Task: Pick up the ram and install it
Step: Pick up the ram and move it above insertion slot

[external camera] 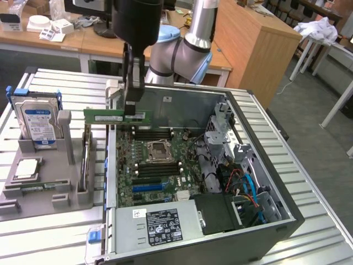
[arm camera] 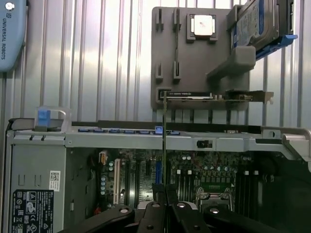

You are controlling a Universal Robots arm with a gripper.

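Exterior view showed the pick-up part as done: the ram [external camera: 110, 116] was off the grey holder [external camera: 49, 190] and hung in the air, pinched between the fingers [external camera: 132, 91]. They were nearly pressed together on the thin board and gripped it nearer to its end on the exterior view's right. The stick lay level over the wall of the open computer case [external camera: 248, 243] that faces the holder, on the half of the desk [external camera: 55, 237] nearer to the arm's base. The installing part was, in my judgement, not done yet, because the stick touched no memory slot [external camera: 151, 132] on the motherboard [external camera: 165, 165] and stood clearly above them. In the wrist view the ram [arm camera: 165, 141] appeared edge-on, as a thin straight line running out from the fingers [arm camera: 156, 194]. It looked long, narrow, thin and green, with a paler strip on its face, and not bent.
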